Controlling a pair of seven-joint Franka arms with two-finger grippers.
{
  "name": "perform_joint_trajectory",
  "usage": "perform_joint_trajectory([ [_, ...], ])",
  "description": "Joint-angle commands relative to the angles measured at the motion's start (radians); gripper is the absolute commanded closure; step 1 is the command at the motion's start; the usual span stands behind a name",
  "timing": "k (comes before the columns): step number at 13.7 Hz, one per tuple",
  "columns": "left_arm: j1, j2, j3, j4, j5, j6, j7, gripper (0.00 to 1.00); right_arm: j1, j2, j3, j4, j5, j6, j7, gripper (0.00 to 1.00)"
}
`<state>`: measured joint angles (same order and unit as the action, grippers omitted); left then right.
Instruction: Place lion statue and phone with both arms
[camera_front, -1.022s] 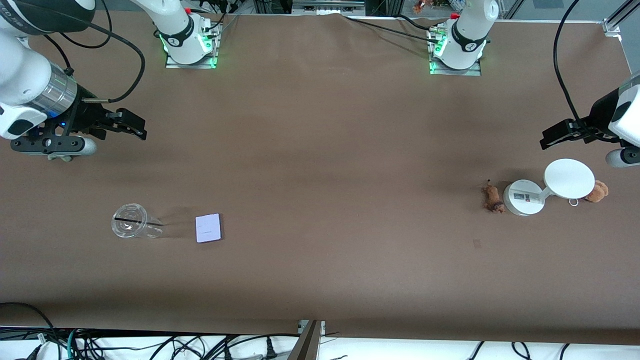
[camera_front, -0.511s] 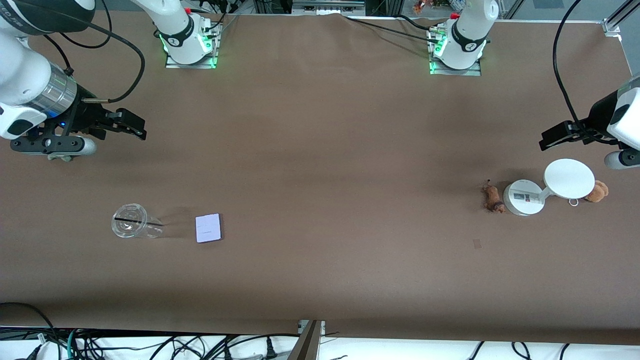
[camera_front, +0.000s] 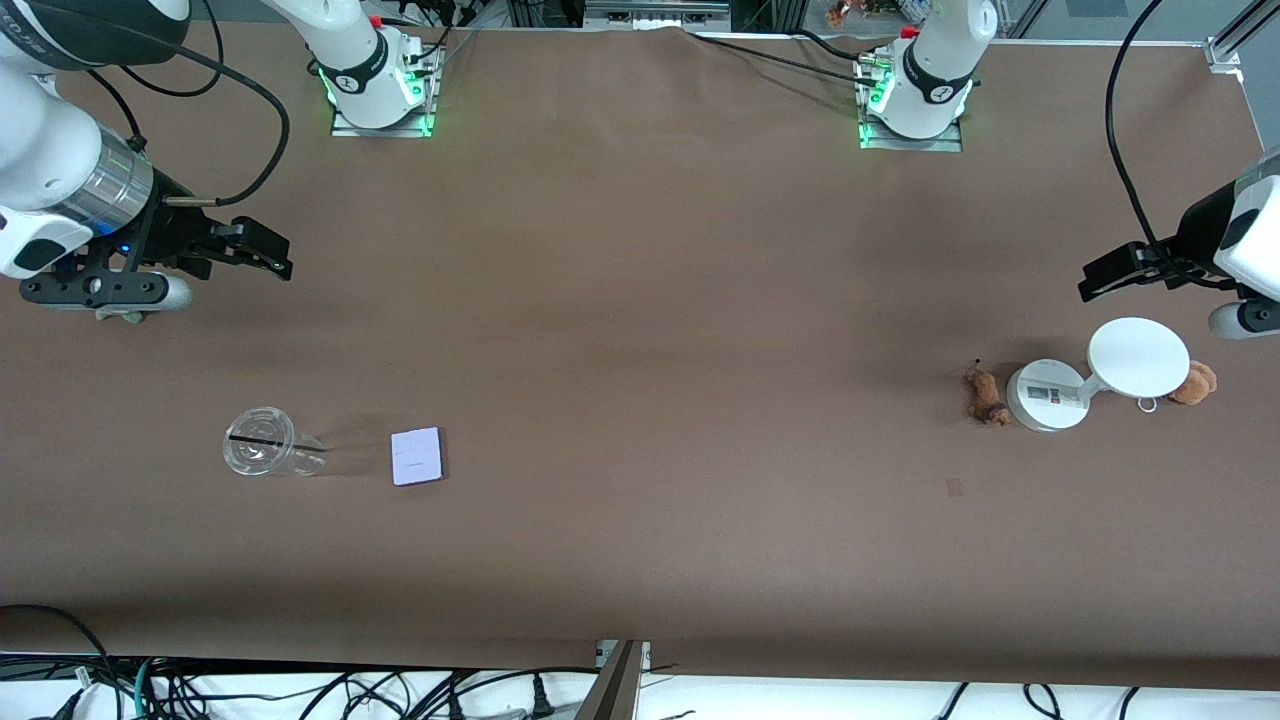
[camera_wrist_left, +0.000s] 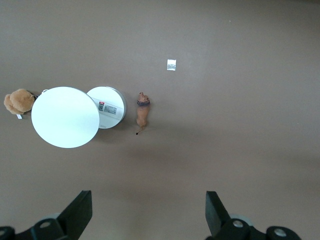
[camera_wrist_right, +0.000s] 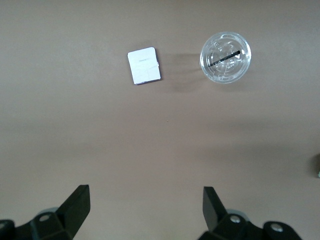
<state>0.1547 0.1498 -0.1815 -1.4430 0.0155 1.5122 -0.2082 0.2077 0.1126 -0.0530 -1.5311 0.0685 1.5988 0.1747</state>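
Surface (camera_front: 640, 300): we see a wide brown sheet covering it, with both arm bases along 1 edge and the things grouped at its 2 ends.

Left end effector (camera_wrist_left: 150, 220): we see it up in the air over bare brown sheet at the left arm's end, its 2 fingers (camera_wrist_left: 80, 210) spread wide apart with nothing between them. In the front view we see only part of it (camera_front: 1115, 270) at the edge of the frame.

Right end effector (camera_wrist_right: 145, 215): we see it raised over bare sheet at the right arm's end, its fingers (camera_wrist_right: 77, 205) also spread wide and holding nothing. The front view shows it (camera_front: 245, 245) well apart from the things at that end.

Lion statue (camera_front: 985, 396): we find it lying on the surface at the left arm's end, just beside the round base of the white stand, darker head end nearer the front camera. The left wrist view shows it (camera_wrist_left: 142, 111) with a thin dark tail.

Phone (camera_front: 417, 456): we find it lying flat at the right arm's end, near the clear cup, with a faint short line on its pale face. It also shows in the right wrist view (camera_wrist_right: 144, 65).

White stand (camera_front: 1045, 395): we see a round base and a larger white disc (camera_front: 1138, 357) above it.

Plush (camera_front: 1195, 382): orange-brown, beside the disc, with a metal ring (camera_front: 1147, 404).

Clear cup (camera_front: 262, 442): we see a dark straw across its lid.
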Motion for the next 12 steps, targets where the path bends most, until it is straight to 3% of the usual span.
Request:
perform_joint_trajectory([
  [1, 0.002, 0.005, 0.004, 0.018, -0.015, 0.000, 0.023, 0.00, -0.004, -0.001, 0.001, 0.011, -0.012, -0.016, -0.015, 0.00],
  [6, 0.002, 0.005, 0.004, 0.016, -0.014, 0.000, 0.024, 0.00, -0.005, -0.001, 0.001, 0.012, -0.013, -0.014, -0.015, 0.00],
  [12, 0.003, 0.005, 0.004, 0.018, -0.014, 0.000, 0.024, 0.00, 0.035, 0.006, 0.010, 0.011, -0.091, 0.010, 0.015, 0.00],
])
